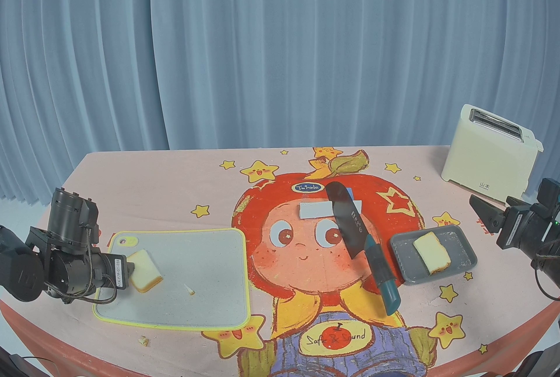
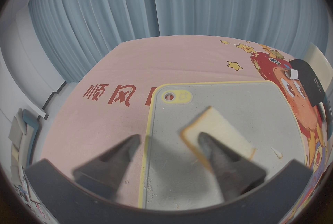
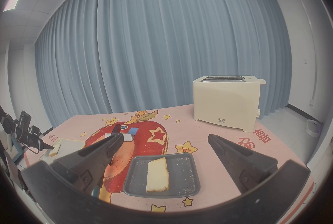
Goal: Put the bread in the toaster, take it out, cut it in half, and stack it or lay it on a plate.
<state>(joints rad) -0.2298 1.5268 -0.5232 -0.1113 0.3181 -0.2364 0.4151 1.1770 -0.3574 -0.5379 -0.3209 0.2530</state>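
Observation:
One bread half (image 1: 144, 271) (image 2: 222, 131) lies flat at the left end of the grey cutting board (image 1: 198, 273) (image 2: 236, 106). My left gripper (image 1: 119, 274) (image 2: 169, 136) stands open at that end; one fingertip (image 2: 208, 143) overlaps the bread's near edge, the other is over the board's yellow rim. The second bread half (image 1: 432, 252) (image 3: 158, 175) lies on the dark grey plate (image 1: 461, 241) (image 3: 189, 169). My right gripper (image 1: 484, 213) (image 3: 164, 136) hangs open, holding nothing, at the table's right edge between plate and cream toaster (image 1: 491, 152) (image 3: 227, 101).
A knife (image 1: 361, 238) with a black blade and teal handle lies mid-table between board and plate, its blade propped on a small white-and-blue block (image 1: 318, 210). A crumb (image 1: 189, 290) sits on the board, another (image 1: 143, 341) on the cloth near the front edge.

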